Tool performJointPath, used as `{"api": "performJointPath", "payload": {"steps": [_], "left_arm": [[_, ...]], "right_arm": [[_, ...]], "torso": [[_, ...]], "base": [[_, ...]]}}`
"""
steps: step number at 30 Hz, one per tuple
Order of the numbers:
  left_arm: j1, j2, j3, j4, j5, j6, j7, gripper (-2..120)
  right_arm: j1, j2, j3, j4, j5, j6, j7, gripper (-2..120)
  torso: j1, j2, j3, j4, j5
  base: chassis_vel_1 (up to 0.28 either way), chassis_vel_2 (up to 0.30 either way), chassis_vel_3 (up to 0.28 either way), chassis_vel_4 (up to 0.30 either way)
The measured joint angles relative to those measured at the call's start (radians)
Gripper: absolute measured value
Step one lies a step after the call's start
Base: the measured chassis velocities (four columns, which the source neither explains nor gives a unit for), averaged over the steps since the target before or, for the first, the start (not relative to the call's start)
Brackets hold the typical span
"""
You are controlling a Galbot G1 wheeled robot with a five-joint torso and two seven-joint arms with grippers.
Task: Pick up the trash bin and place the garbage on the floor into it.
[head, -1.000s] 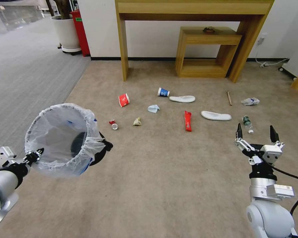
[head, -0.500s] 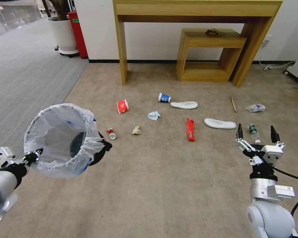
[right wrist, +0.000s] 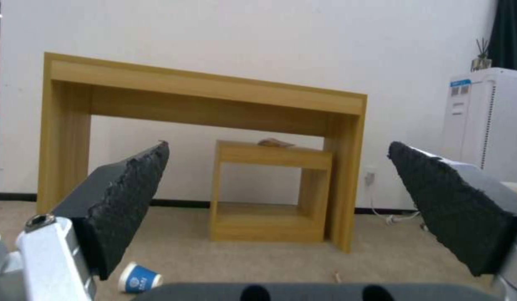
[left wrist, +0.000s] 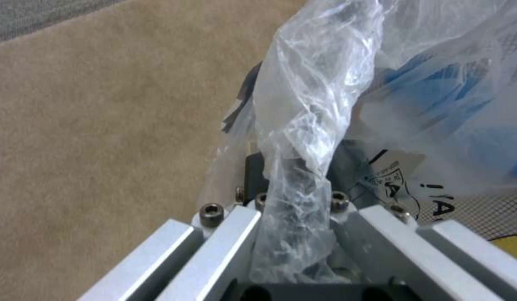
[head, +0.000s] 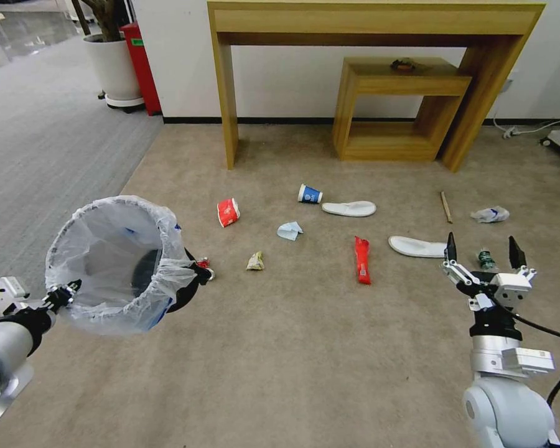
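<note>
Trash bin (head: 115,261) hangs tilted from the left claw (head: 65,291), seemingly pinched by its liner; right claw (head: 481,252) gapes wide above the floor (head: 305,348).

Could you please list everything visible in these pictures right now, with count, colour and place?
trash bin: one, dark, white bag liner, held off the floor at left
paper cups: two, red and blue, lying on the carpet
slippers: two, white, mid carpet
wrapper: one, red, centre
crumpled papers: several, pale blue, tan, white
bottle: one, small, beyond the right gripper
stick: one, wooden
tables: two, wooden, tall over small, by the wall
planter: one, white, far left
left gripper: shut on the bin's rim
right gripper: open, above the carpet
</note>
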Motion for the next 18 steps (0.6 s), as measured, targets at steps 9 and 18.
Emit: {"api": "performJointPath", "payload": {"steps": [9, 18], "left_arm": [[-0.003, 0.002, -0.003, 0.005, 0.001, 0.000, 0.002, 0], [0.002, 0.006, -0.009, 0.007, 0.001, 0.000, 0.006, 0]], "right_arm": [[-0.001, 0.001, 0.000, -0.001, -0.001, 0.001, -0.001, 100], [-0.001, 0.004, -0.002, 0.001, -0.005, 0.001, -0.002, 100]], "torso": [[0.000, 0.000, 0.000, 0.0000, 0.0002], [0.000, 0.000, 0.000, 0.0001, -0.0002]], "base": [[0.034, 0.166, -0.011, -0.166], [0.159, 0.282, -0.159, -0.285]]}}
